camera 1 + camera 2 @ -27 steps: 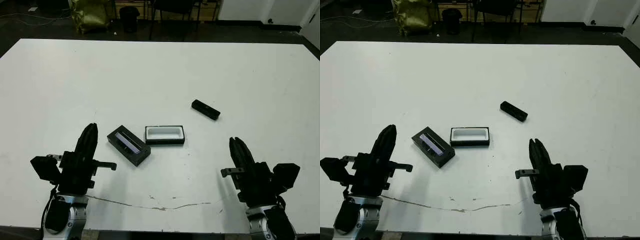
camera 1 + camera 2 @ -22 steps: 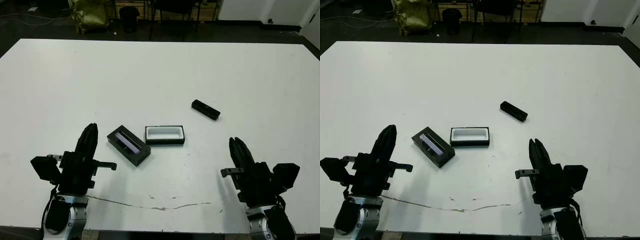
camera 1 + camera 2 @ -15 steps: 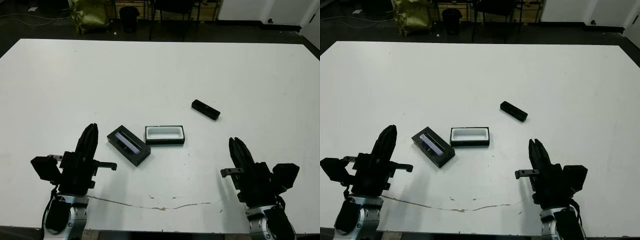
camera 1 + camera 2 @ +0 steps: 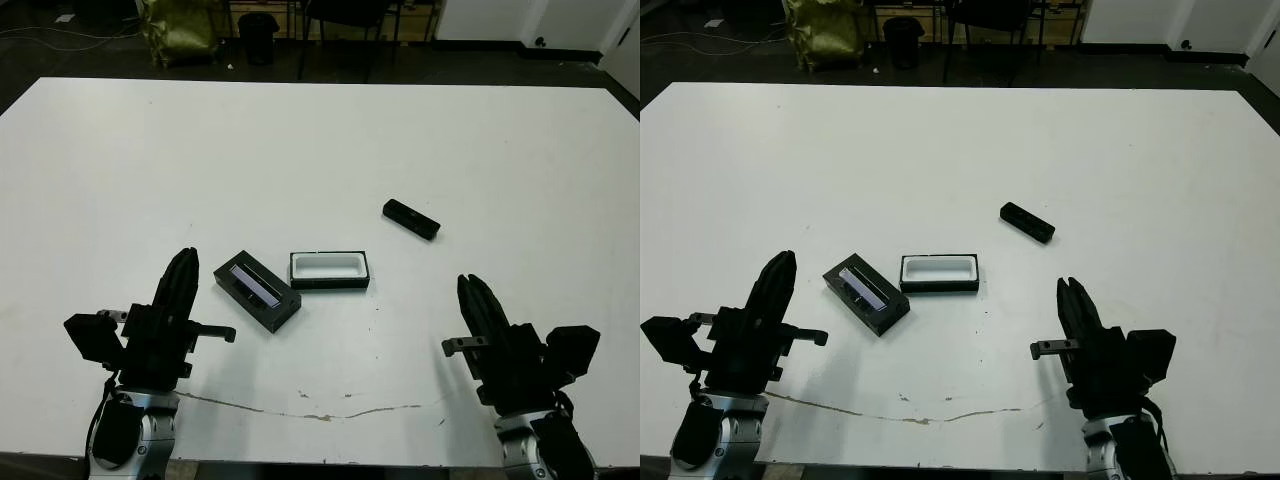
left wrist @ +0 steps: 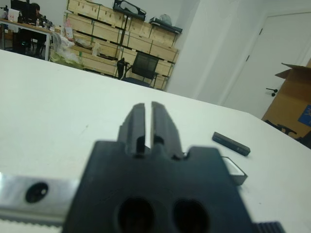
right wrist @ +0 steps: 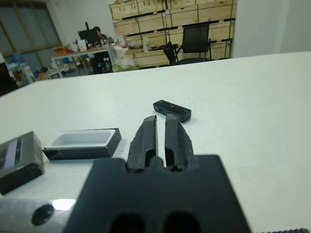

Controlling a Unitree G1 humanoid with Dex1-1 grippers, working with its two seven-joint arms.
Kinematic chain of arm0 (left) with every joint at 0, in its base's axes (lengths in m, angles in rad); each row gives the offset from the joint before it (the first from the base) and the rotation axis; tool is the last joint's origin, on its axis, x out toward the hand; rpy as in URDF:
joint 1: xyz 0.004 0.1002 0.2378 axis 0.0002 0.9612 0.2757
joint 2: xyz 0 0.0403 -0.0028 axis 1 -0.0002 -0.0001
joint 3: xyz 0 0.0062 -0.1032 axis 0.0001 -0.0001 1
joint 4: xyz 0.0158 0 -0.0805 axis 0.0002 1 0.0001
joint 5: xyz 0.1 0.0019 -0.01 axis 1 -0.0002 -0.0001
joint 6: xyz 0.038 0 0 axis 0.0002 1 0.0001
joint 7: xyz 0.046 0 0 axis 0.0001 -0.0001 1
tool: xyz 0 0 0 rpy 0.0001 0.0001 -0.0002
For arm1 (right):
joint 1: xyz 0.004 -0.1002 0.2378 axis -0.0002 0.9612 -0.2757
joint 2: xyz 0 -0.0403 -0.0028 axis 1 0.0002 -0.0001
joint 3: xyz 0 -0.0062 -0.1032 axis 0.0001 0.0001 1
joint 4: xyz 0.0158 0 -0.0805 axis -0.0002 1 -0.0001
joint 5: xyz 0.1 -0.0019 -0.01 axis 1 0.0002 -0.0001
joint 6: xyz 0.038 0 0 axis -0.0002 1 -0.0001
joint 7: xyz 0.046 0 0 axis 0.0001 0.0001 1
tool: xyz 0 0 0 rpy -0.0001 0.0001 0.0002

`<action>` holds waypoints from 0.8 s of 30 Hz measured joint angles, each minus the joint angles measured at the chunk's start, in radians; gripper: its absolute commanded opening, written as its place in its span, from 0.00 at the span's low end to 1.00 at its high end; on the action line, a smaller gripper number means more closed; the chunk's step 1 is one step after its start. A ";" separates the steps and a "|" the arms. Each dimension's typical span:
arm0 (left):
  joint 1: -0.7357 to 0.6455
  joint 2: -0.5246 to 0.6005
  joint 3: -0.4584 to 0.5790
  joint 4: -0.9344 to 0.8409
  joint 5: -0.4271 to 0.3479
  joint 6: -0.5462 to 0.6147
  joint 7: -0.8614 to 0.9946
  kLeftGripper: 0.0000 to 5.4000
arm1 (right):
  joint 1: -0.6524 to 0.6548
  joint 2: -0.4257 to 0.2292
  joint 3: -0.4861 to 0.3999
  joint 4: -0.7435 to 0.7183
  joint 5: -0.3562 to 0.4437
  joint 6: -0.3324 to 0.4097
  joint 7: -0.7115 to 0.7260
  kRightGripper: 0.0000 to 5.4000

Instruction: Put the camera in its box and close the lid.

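camera [image 4: 411, 219] lay alone on the white table [image 4: 300, 140], right of and beyond the open box [image 4: 329, 270], lid [image 4: 257, 292] just left of the box, left gripper [image 4: 180, 277] and right gripper [image 4: 474, 299] both closed on nothing, near the table's front edge

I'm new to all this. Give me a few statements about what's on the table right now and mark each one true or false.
1. The camera lies inside the box. False: it lies on the table, apart from the box, farther out and toward the robot's right.
2. The box is open, its white lining showing. True.
3. The lid sits on the box. False: it lies beside the box, on the robot's left.
4. The left gripper holds the lid. False: it holds nothing and its fingers are together.
5. The right gripper holds nothing. True.
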 measured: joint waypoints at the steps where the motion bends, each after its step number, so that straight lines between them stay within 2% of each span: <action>1: 0.001 0.000 0.000 0.000 -0.001 0.000 0.000 0.01 | -0.021 -0.018 -0.014 0.003 -0.001 0.004 0.006 0.00; 7: 0.005 -0.002 -0.001 0.000 0.003 -0.002 0.003 0.01 | -0.277 -0.142 -0.099 0.061 0.016 0.098 0.051 0.00; 14: 0.008 -0.003 -0.003 0.001 0.006 -0.005 0.002 0.01 | -0.565 -0.263 -0.111 0.231 -0.023 0.190 0.097 0.00; 24: 0.008 -0.004 -0.003 0.006 0.008 -0.017 0.001 0.01 | -0.760 -0.339 -0.057 0.498 -0.095 0.138 0.239 0.00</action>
